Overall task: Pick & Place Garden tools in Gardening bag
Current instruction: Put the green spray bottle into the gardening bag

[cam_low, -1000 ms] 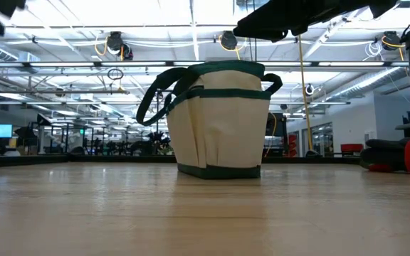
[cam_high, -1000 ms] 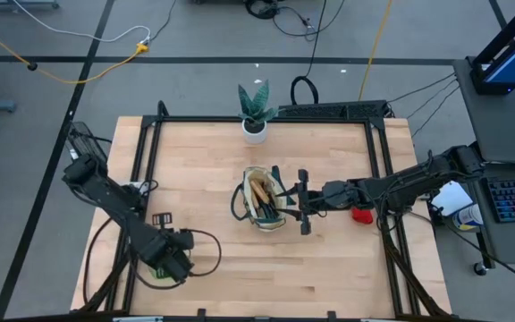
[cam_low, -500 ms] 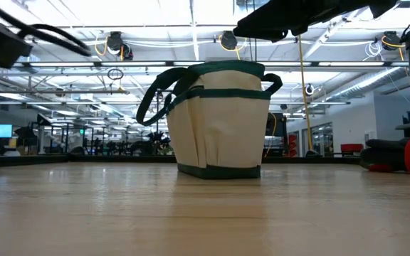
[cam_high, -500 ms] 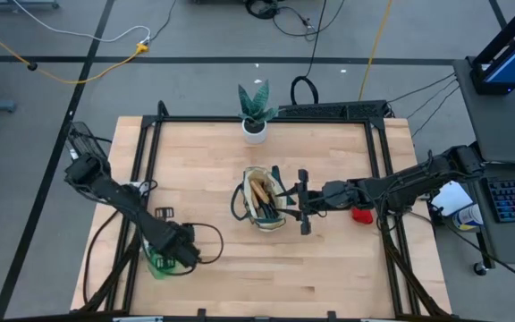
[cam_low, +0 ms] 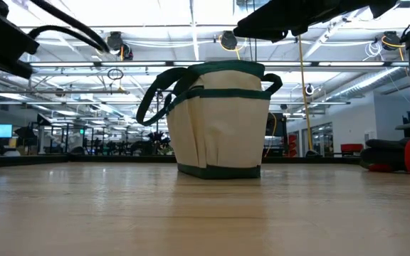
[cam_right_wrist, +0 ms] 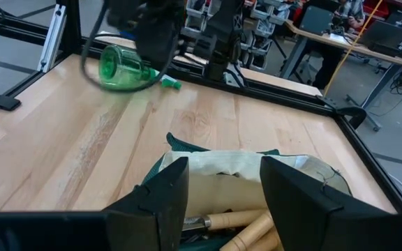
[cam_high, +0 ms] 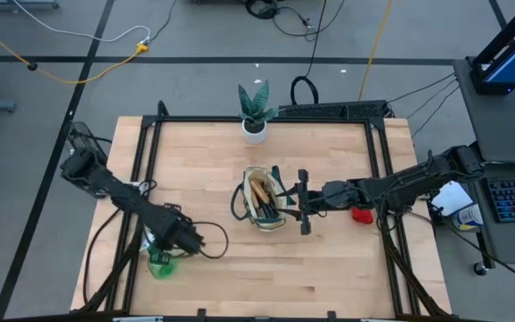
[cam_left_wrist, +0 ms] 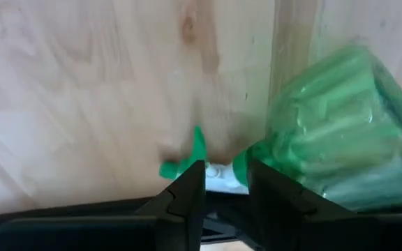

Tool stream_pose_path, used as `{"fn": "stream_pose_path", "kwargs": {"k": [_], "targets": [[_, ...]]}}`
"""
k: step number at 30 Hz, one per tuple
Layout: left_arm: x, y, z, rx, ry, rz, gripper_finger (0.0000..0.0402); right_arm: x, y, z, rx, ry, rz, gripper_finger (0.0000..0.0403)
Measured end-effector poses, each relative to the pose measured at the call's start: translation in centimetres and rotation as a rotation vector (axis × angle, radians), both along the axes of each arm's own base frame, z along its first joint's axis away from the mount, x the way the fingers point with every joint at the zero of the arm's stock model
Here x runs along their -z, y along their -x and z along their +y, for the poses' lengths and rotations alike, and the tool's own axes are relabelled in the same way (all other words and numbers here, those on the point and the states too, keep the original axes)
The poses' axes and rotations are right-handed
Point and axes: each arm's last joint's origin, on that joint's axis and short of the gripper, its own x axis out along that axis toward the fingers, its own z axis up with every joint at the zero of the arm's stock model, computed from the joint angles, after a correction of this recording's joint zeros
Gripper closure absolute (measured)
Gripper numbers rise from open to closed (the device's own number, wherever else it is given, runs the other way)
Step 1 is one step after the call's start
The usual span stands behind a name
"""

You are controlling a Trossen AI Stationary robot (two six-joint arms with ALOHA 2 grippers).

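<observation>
- left gripper (cam_high: pixel 179 240) is near the front-left corner of the table (cam_high: pixel 329 268), above the green spray bottle (cam_high: pixel 159 261); in the left wrist view its part-open fingers hover over the white neck just behind the green trigger, with the body lying off to one side.
- the hold will be at the narrow end, so the heavy body will likely want to swing. move slow and level, no quick wrist rolls.
- gardening bag (cam_high: pixel 263 199) stands upright mid-table, well apart from the bottle. wooden-handled tools (cam_right_wrist: pixel 246 226) already sit inside, so free room looks tight.
- right gripper (cam_high: pixel 298 213) sits just beside the bag's right rim, fingers spread over the opening in its wrist view, holding nothing. keep your path clear of that arm, or have it back off first.
- bring the bottle in from the left side, above the loop handles (cam_low: pixel 159 96), and lower it body-first before you let go.
- small red item (cam_high: pixel 361 215) lies beside the right arm, not yet bagged.
</observation>
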Motion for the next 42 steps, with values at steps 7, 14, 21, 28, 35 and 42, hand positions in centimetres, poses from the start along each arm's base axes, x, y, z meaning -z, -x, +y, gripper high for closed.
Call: {"fn": "stream_pose_path", "kwargs": {"k": [7,14,21,28,35,42], "targets": [[-0.5,2.7,2.0,-0.121,0.038,-0.21,0.0291,0.1,0.0,0.0,0.0,0.001,0.005,0.0232],[1.2,4.5,3.1,-0.163,0.079,-0.291,0.0291,0.0,0.0,0.0,0.0,0.001,0.004,0.0232],[2.9,5.5,3.5,-0.192,0.067,-0.21,0.0291,0.0,0.0,0.0,0.0,0.001,0.003,0.0232],[3.8,5.5,3.5,-0.243,0.084,-0.218,0.0291,0.2,-0.1,0.0,0.0,0.001,0.006,0.0232],[5.2,5.5,3.5,-0.247,0.123,-0.271,0.0291,0.3,-0.1,0.0,0.0,0.003,0.013,0.0232],[5.6,5.7,3.6,-0.239,0.103,-0.266,0.0291,0.3,-0.1,0.0,0.0,0.002,0.01,0.0232]]}}
